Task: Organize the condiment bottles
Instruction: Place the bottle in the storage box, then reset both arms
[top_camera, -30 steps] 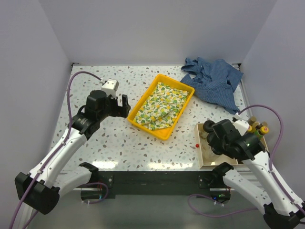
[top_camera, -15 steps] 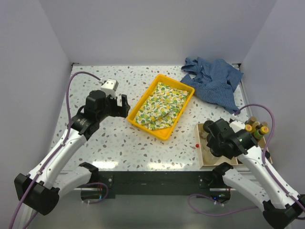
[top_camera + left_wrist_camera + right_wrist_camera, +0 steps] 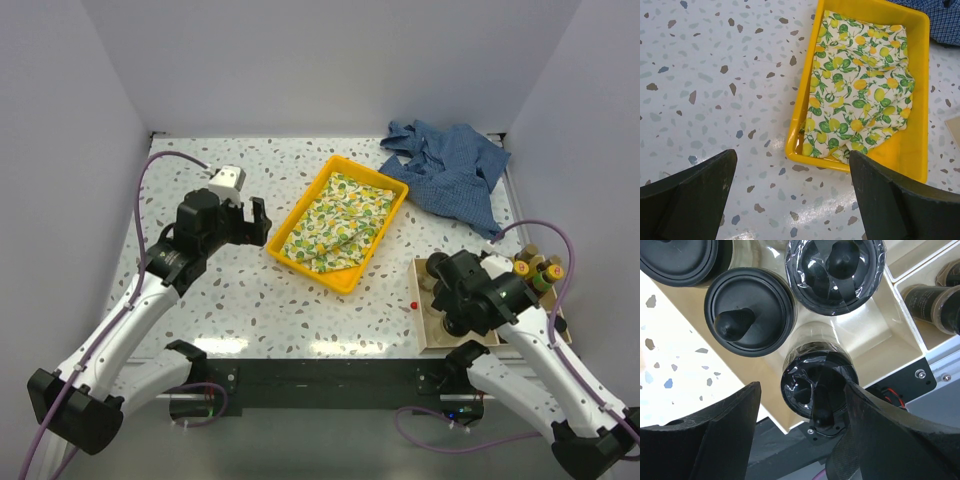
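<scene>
change: over the last second the right arm has slid a little toward the near-left above the cream organizer (image 3: 432,335). one more of the yellow-capped bottles (image 3: 521,267) now shows from above. the left arm has barely shifted, and no bottle has visibly moved.
right gripper (image 3: 802,390): spread wide, fingers down on either side of a film-wrapped jar (image 3: 815,382). there is a clear gap on one side and the other finger is close against the jar. it has hold of nothing.
left gripper (image 3: 792,157): wide open and empty, hanging over bare desk (image 3: 715,75) just left of the yellow bin (image 3: 860,167).
condiment bottles: all gathered in the organizer at the near right corner of the desk. the film-wrapped jar stands in the nearest corner of its compartment, touching two other black-lidded jars (image 3: 751,310). the amber yellow-capped ones are in the next compartment toward the right edge.
meaning: probably a small lining-up move over this jar. whether it is about to be clamped or has just been set down cannot be told.
elsewhere: a lemon-print cloth (image 3: 862,85) lies in the bin mid-desk, and a blue cloth (image 3: 450,170) sits at the far right corner.
</scene>
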Controlling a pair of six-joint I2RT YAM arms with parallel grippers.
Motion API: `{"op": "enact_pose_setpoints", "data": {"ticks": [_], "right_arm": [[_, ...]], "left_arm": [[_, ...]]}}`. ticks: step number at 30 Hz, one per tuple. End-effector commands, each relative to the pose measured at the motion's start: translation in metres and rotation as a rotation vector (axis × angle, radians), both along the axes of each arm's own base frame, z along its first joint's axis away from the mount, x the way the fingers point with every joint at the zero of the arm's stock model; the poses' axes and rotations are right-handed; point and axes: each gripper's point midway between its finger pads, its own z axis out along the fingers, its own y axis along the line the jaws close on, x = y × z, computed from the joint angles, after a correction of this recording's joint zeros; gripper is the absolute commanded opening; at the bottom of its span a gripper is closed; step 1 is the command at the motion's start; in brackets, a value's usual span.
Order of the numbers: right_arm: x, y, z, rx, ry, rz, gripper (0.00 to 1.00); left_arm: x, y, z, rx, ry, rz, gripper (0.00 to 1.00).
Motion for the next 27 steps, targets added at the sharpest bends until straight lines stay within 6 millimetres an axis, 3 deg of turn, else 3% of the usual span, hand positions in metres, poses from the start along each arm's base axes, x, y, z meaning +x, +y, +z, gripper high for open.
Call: {"op": "enact_pose_setpoints", "data": {"ticks": [1, 7, 11, 17, 20, 24, 27], "right_arm": [[-0.008, -0.006, 0.010, -0.007, 0.012, -0.017, 0.72], [-0.005, -0.011, 0.047, -0.017, -0.053, -0.001, 0.79], [0.002, -0.010, 0.077, -0.021, -0.087, 0.046, 0.98], [0.038, 0.006, 0.122, -0.027, -0.231, 0.200, 0.99], [0.065, 0.023, 0.141, -0.009, -0.328, 0.278, 0.98], [0.097, 0.095, 0.157, 0.201, -0.414, 0.537, 0.99], [0.113, 0.117, 0.174, 0.257, -0.493, 0.598, 0.99]], "left_arm": [[0.004, 0.000, 0.012, -0.032, -0.054, 0.007, 1.00], [0.004, -0.001, 0.014, -0.036, -0.060, 0.001, 1.00], [0.002, -0.003, 0.019, -0.046, -0.079, -0.012, 1.00], [-0.011, -0.027, 0.030, -0.122, -0.108, -0.154, 1.00], [-0.025, -0.044, 0.042, -0.181, -0.121, -0.270, 1.00], [-0.045, -0.058, 0.066, -0.252, -0.153, -0.383, 1.00], [-0.064, -0.064, 0.089, -0.298, -0.202, -0.469, 1.00]]}}
